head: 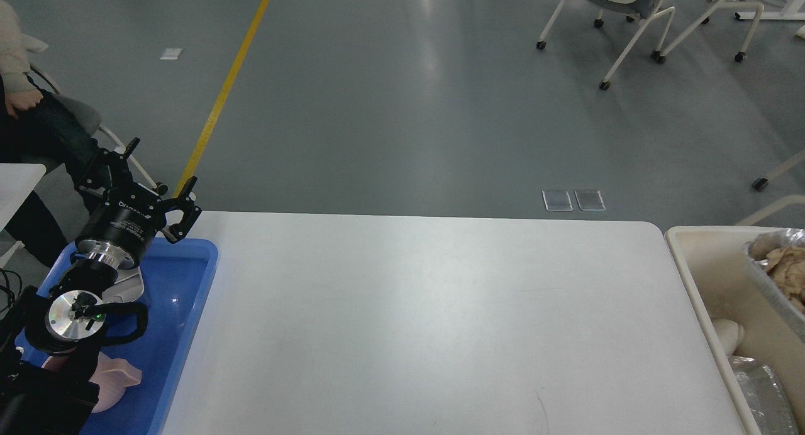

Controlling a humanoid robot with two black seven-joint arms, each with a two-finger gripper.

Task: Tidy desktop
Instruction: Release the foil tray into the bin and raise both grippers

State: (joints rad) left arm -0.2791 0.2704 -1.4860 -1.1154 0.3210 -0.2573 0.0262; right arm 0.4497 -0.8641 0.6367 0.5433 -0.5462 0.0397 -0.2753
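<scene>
Leftmost, my left gripper [153, 182] hangs above the far end of the blue tray [188, 309], fingers spread wide, grasping nothing. A pink object [116, 381] lies in the tray's near end, partly hidden by my arm. Beside the tray, the desktop [427, 322] fills the middle of view. At the right edge sits a cream bin [692, 278] holding a foil container [770, 278]. My right gripper is out of view.

An office-like test hall. A grey floor [402, 95] with a yellow line [226, 89] stretches far. Wheeled chairs [629, 20] stand far right beyond the worktop [427, 322].
</scene>
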